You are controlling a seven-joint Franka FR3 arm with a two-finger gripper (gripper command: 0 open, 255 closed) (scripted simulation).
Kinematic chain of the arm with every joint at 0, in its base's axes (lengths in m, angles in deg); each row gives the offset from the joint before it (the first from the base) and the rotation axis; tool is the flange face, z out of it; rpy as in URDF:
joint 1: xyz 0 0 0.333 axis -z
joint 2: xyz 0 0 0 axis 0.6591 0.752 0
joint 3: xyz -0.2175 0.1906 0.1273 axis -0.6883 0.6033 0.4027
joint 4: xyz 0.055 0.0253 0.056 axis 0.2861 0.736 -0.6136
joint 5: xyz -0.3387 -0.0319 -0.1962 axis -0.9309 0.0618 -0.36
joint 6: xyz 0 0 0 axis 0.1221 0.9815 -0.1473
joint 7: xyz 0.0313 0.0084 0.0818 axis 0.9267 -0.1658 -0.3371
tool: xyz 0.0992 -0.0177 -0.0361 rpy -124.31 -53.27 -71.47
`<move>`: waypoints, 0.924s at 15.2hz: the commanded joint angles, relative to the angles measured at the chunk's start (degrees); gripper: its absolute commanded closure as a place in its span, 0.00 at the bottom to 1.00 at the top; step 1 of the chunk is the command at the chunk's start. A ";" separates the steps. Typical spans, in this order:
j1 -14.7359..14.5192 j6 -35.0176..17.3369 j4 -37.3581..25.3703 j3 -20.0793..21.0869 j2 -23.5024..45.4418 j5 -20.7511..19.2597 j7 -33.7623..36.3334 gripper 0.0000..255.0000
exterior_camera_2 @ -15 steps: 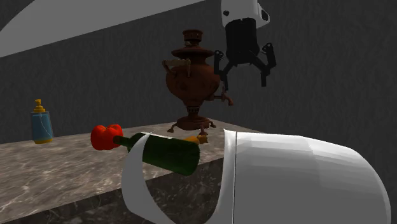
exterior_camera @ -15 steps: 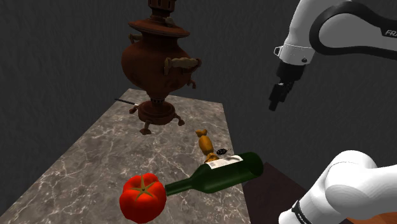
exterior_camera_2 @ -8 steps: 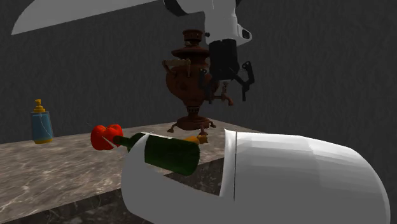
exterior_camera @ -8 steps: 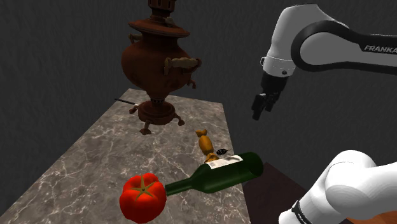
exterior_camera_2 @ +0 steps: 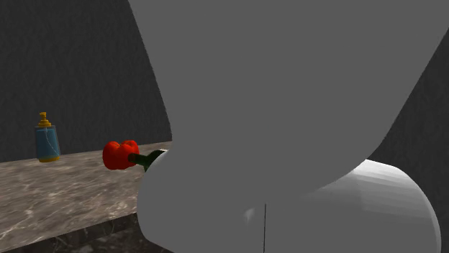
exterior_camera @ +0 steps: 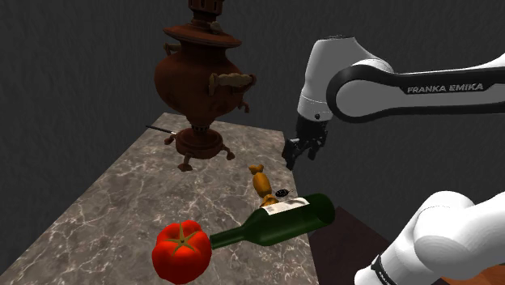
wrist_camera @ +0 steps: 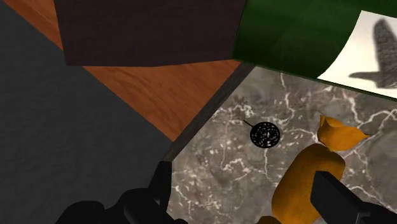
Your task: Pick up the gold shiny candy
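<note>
The gold candy [exterior_camera: 259, 181], a twisted-wrapper sweet, lies on the marble table [exterior_camera: 121, 210] near its right edge in the shoulder view, just beyond the green bottle. My black gripper [exterior_camera: 291, 155] hangs above the table's edge, a little to the right of the candy and higher. In the wrist view the fingers [wrist_camera: 160, 188] stand apart, so the gripper [wrist_camera: 245, 191] is open with nothing held. The candy [wrist_camera: 310, 175] lies below, close by the other finger, with the tabletop under the gap.
A green wine bottle [exterior_camera: 279, 222] lies on its side close in front of the candy, a red tomato [exterior_camera: 182, 250] by its neck. A brown samovar [exterior_camera: 199, 81] stands at the back. A small black disc [wrist_camera: 264, 135] lies beside the candy. A blue bottle [exterior_camera_2: 47, 138] stands far off.
The arm has swung down and to the shoulder view's left, bringing the gripper from well right of the table to just above its edge near the candy. It now blocks most of the second exterior view.
</note>
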 commanded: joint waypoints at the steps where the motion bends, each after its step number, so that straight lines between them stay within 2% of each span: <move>1: 0.16 -3.02 -0.32 2.07 2.96 0.61 3.63 0.00; 8: 1.74 -13.37 -4.76 9.28 17.23 -1.09 17.24 0.00; 14: 1.92 -17.72 -2.70 9.95 19.66 -1.97 18.47 0.00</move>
